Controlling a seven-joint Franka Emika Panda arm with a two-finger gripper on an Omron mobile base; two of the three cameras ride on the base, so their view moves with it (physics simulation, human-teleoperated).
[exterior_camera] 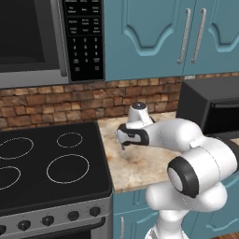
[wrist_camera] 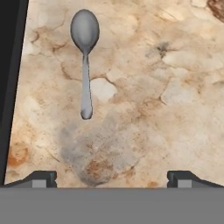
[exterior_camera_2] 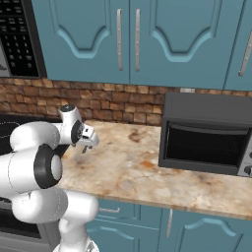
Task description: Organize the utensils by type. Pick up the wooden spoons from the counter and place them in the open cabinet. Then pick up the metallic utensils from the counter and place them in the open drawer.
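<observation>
— Pincer (wrist_camera: 112, 177) tips sat nearest the lens; how did they stand?
— Spread as wide as they go, with nothing between them, hovering above the surface (wrist_camera: 166, 87).
— And the grey spoon (wrist_camera: 85, 57)?
— It lay flat on the marbled stone, ahead of the pincer and off toward its left fingertip (wrist_camera: 41, 178), bowl pointing away, handle toward the pincer, well apart from both tips.
— Anything beside it?
— Black stovetop (exterior_camera: 46, 163) edged the stone on that same side, beyond the spoon.
</observation>
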